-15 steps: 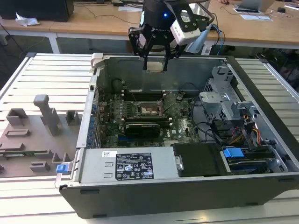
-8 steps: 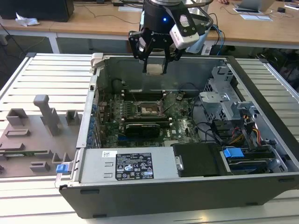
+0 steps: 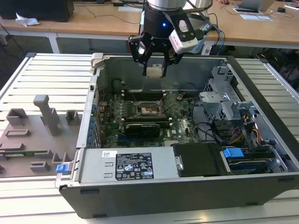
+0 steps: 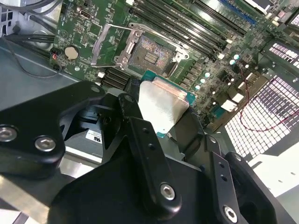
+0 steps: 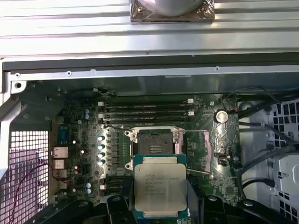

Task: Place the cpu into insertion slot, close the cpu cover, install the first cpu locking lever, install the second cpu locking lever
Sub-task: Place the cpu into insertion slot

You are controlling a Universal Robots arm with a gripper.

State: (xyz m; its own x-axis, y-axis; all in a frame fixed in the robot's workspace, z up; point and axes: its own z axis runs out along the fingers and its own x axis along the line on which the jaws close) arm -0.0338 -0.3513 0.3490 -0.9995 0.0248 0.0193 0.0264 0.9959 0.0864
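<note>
My gripper hangs above the open computer case, shut on the cpu, a small square chip with a silver-grey top. In both wrist views the cpu sits between the black fingers. The insertion slot lies below on the green motherboard, its brownish contact field uncovered. The cpu cover, a thin metal frame, is swung open beside the slot. The cpu is well above the slot, not touching it.
Memory slots run along both sides of the socket. A long black expansion card lies on its near side. The power supply, drive cage and cables stand inside the case. Grey fixture blocks sit on the table outside.
</note>
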